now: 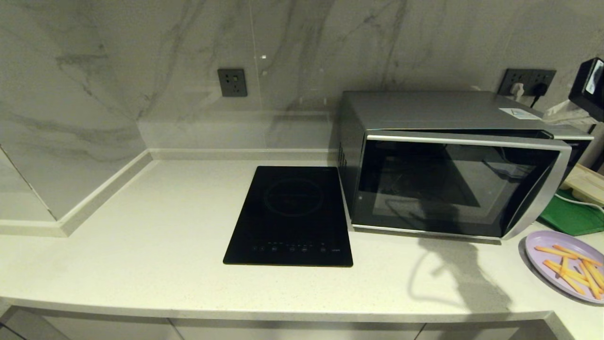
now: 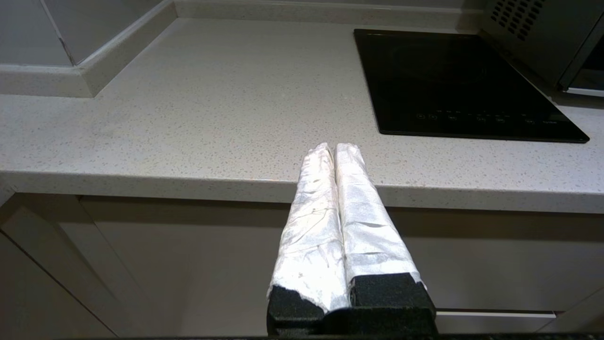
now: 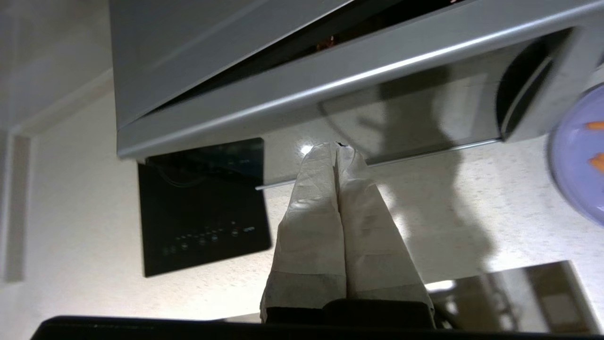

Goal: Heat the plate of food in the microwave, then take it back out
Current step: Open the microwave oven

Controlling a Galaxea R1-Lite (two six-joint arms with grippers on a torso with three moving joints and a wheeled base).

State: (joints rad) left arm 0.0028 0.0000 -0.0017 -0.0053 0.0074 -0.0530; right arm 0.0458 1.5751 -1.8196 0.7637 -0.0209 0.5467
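Microwave (image 1: pixel 453 182) door ajar; plate (image 1: pixel 566 271) outside, seemingly untouched.

Brushed-metal microwave (image 1: pixel 439 111) (glossy glass door), matt speckled stone counter (image 1: pixel 141 245)

1. Left end effector (image 2: pixel 335 146): two long tapered fingers (image 2: pixel 311 226), wrapped in crinkled white tape.
2. Finger bases: black blocks of foam-like material, edges ragged beneath the wrap.
3. Right end effector (image 3: pixel 337 146): same pattern, two tapered fingers (image 3: pixel 311 236) in creased off-white wrapping.
4. Right finger bases: dark mount, black housing edge behind.
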